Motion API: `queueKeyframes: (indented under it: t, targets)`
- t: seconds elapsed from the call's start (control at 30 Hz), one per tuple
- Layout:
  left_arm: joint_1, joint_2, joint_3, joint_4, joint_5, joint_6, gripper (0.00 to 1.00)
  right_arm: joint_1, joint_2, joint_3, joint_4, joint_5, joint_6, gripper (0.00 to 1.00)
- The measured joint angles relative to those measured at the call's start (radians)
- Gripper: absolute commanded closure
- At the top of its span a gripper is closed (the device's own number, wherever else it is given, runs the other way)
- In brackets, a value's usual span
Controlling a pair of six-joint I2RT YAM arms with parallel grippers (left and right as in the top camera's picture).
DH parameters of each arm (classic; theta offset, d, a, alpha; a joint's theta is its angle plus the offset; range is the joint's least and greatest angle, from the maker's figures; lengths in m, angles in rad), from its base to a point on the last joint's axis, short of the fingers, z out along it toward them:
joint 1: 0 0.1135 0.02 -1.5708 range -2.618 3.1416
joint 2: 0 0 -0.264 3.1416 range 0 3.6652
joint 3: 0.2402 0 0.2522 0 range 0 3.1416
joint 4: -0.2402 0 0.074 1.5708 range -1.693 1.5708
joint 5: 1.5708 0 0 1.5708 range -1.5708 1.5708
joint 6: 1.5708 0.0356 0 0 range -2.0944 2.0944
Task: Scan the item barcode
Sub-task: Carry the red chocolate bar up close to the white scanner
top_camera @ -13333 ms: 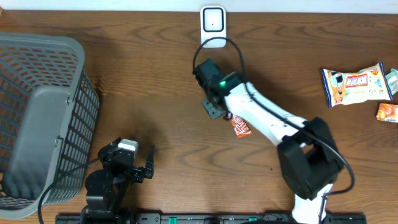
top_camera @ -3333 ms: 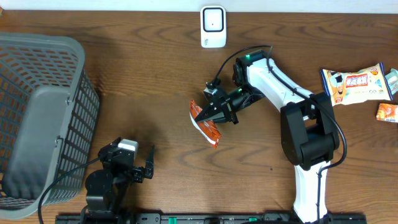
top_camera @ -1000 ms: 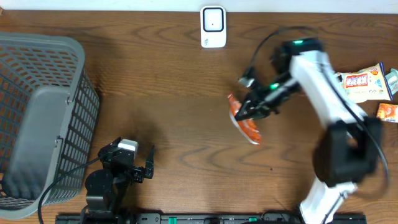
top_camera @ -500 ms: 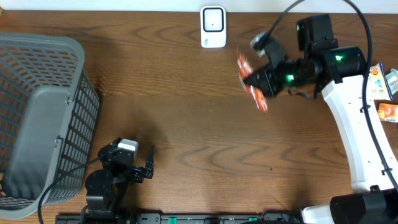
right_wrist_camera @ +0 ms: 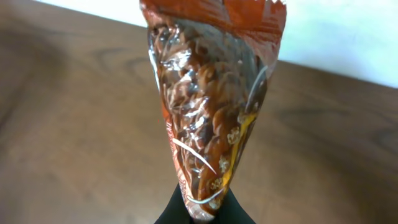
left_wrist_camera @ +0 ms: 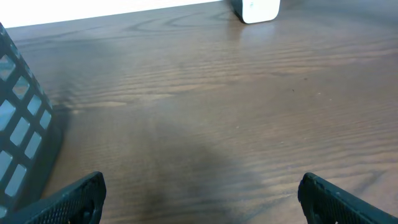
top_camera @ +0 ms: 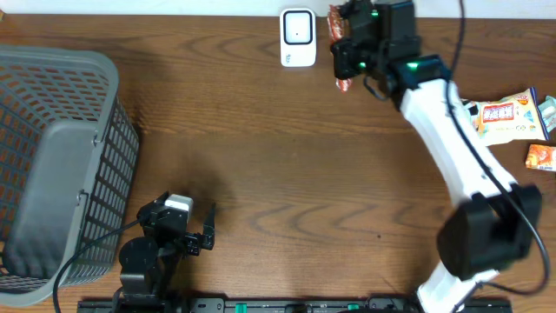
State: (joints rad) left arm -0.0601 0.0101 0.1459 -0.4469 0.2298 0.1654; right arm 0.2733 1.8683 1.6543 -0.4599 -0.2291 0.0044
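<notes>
The right arm [top_camera: 452, 113] has glossy white link covers between black joint housings, with green indicator lights [top_camera: 411, 63]. The left arm [top_camera: 161, 239] is black with one white block [top_camera: 178, 204] and a thin black cable [top_camera: 117, 229] attached. The left gripper [left_wrist_camera: 200, 190] has matte black, round-tipped fingers.

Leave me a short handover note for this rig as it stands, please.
Right gripper: shut on the packet, held up right of the scanner at the far edge.
Left gripper: open, empty, parked by the basket.
Done: packet picked up and brought to the scanner.
To do: show its barcode to the scanner; a scan cannot be confirmed. Other snacks wait on the right.
</notes>
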Motion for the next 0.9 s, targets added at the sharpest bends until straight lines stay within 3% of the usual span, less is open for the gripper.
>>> queueKeyframes:
  t: [0.17, 0.6, 0.9]
  targets:
    - [0.000, 0.000, 0.000, 0.000, 0.000, 0.000, 0.02, 0.011, 0.144, 0.098, 0.073, 0.052, 0.013, 0.99]
    - [0.000, 0.000, 0.000, 0.000, 0.000, 0.000, 0.02, 0.029, 0.541, 0.607, 0.101, 0.149, 0.014, 0.99]
    - [0.000, 0.000, 0.000, 0.000, 0.000, 0.000, 0.02, 0.091, 0.681, 0.653, 0.182, 0.233, 0.014, 0.99]
